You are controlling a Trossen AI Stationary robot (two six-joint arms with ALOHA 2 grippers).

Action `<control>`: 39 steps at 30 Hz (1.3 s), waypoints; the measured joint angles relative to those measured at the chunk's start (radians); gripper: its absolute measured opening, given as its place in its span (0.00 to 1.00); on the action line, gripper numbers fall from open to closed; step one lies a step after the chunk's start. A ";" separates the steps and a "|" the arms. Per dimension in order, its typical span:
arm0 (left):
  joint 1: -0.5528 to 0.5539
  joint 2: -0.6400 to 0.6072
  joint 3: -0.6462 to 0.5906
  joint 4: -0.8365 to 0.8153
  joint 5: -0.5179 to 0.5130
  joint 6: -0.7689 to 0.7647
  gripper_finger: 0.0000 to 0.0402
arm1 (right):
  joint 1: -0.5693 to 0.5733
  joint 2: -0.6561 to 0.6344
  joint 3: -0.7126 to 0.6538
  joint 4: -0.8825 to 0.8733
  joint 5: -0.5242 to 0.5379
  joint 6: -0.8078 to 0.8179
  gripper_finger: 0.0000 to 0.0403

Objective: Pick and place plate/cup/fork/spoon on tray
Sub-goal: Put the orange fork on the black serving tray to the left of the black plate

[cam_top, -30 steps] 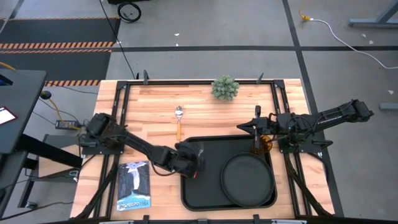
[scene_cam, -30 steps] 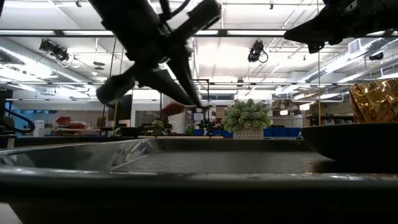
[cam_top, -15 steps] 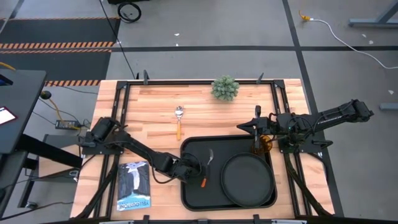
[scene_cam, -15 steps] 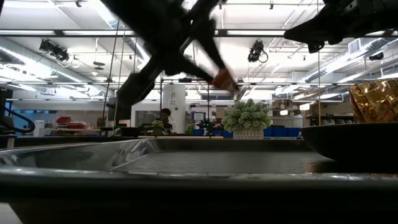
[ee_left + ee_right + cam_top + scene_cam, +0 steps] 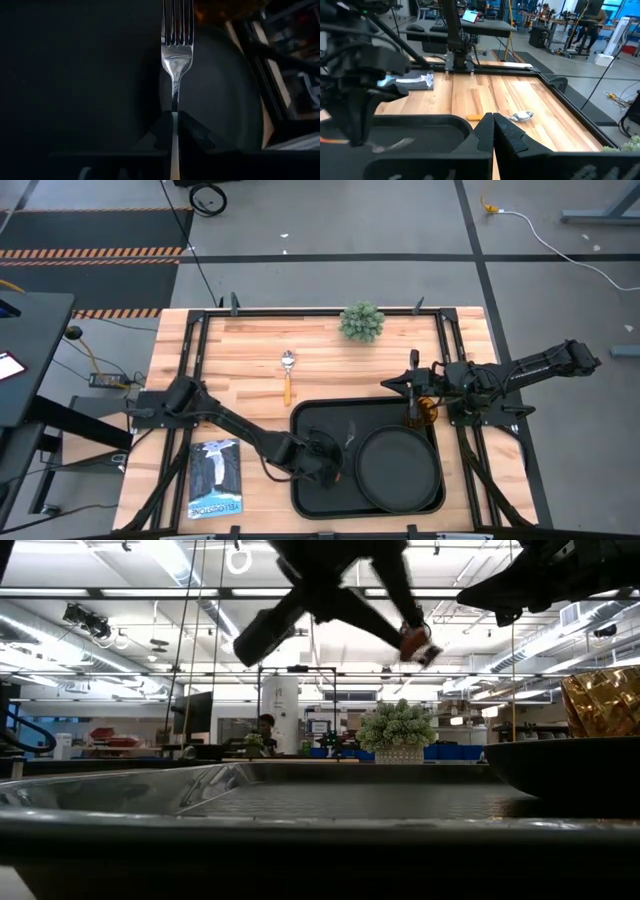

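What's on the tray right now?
The plate sits in the tray's right half. The left claw holds the fork above the tray, not set down. The arm hides part of the tray beneath it.

A wooden table (image 5: 250, 370) carries the tray (image 5: 310, 490), the spoon (image 5: 288, 374) just beyond it, a small plant (image 5: 361, 322) near the far edge, the cup (image 5: 424, 411) on the tray, a booklet (image 5: 215, 479) on the left
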 joint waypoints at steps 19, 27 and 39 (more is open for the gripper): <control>0.009 0.110 0.072 -0.214 0.028 -0.116 0.06 | 0.000 0.023 0.000 -0.002 0.000 -0.003 0.02; 0.011 0.129 0.068 -0.204 0.031 -0.202 0.06 | 0.000 0.028 0.000 0.001 0.002 -0.003 0.02; 0.012 0.150 0.069 -0.143 0.107 -0.398 0.07 | 0.000 0.028 0.000 0.003 0.002 -0.003 0.02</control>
